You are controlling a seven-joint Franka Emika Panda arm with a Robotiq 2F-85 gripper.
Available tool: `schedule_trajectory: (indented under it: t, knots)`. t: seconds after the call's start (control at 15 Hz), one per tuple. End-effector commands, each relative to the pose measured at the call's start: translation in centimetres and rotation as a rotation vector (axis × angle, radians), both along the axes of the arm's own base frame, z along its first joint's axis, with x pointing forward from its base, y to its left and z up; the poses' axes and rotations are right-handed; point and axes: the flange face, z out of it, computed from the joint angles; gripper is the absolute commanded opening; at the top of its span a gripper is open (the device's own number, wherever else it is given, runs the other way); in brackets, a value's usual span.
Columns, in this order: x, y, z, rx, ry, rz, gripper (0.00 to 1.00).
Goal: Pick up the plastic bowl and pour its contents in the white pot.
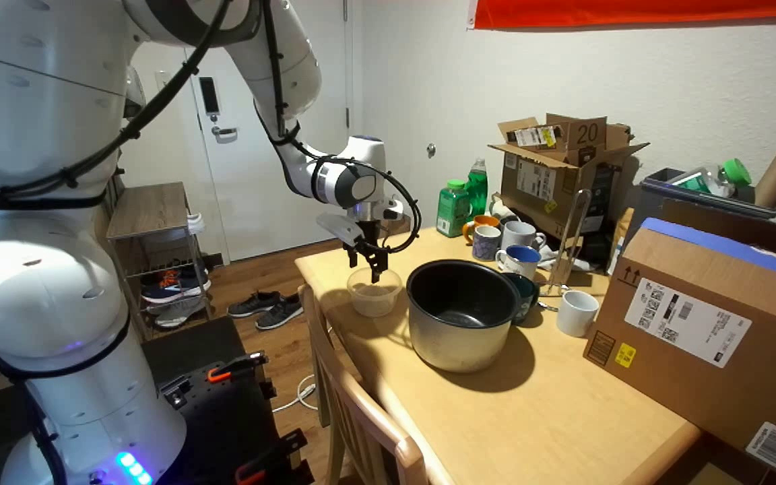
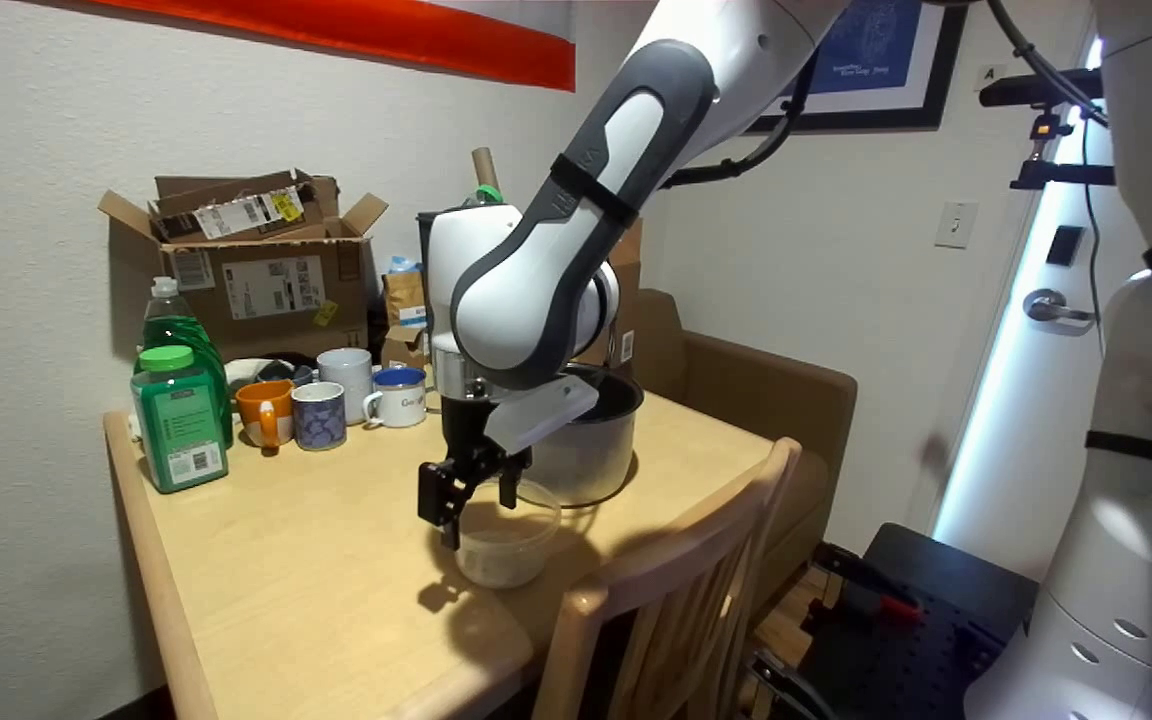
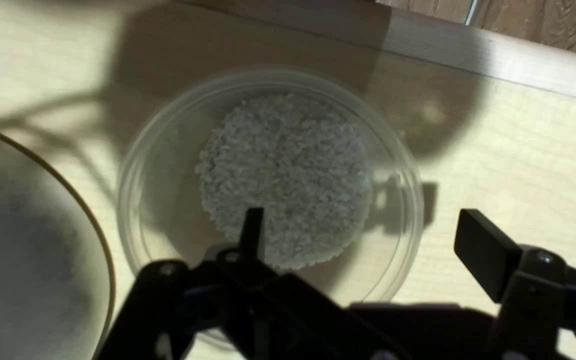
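The plastic bowl is a clear, shallow round bowl upright on the table in both exterior views (image 1: 373,304) (image 2: 501,562). The wrist view shows its wide rim (image 3: 130,200) and white rice (image 3: 288,175) inside. The white pot, silver outside and dark inside, stands close beside it (image 1: 459,343) (image 2: 598,455); part of it shows in the wrist view (image 3: 28,240). My gripper (image 1: 365,268) (image 2: 479,518) is open and empty, pointing down at the bowl. In the wrist view (image 3: 363,225) one finger appears over the rice, the other outside the rim.
Several mugs (image 1: 486,242) and a small white cup (image 1: 576,313) stand beyond the pot. Green bottles (image 2: 179,420) and an open cardboard box (image 2: 266,285) are at the back. A large box (image 1: 704,343) is at the table's end. A wooden chair (image 2: 671,585) stands against the table edge.
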Motion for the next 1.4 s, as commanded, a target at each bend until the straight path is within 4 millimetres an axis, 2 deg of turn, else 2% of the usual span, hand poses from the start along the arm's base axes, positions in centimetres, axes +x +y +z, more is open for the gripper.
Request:
schedule_trajectory:
  t: [0.0, 0.07, 0.33, 0.4, 0.47, 0.53, 0.73, 0.87, 1.0, 1.07, 1.2, 1.27, 1.33]
  knots:
    - [-0.1, 0.5, 0.1, -0.043, 0.016, 0.006, 0.96]
    - [-0.3, 1.1, -0.2, -0.041, 0.025, 0.025, 1.00]
    - [-0.7, 2.8, -0.9, -0.039, 0.058, 0.065, 1.00]
    - [-0.7, 3.0, -1.1, -0.041, 0.067, 0.069, 1.00]
    - [-0.1, 2.4, -0.5, -0.045, 0.071, 0.064, 1.00]
    - [-0.3, 2.4, -0.7, -0.048, 0.072, 0.057, 0.96]
    - [0.5, 1.6, 0.1, -0.056, 0.073, 0.044, 0.68]
    - [0.9, 1.4, 0.2, -0.057, 0.081, 0.041, 0.53]
    - [0.2, 2.4, -1.4, -0.059, 0.092, 0.041, 0.47]
    - [0.3, 2.4, -1.5, -0.059, 0.099, 0.046, 0.40]
    - [0.5, 2.2, -1.8, -0.062, 0.121, 0.056, 0.50]
    - [0.5, 2.2, -2.1, -0.063, 0.129, 0.057, 0.48]
    - [0.6, 2.1, -2.1, -0.064, 0.132, 0.056, 0.23]
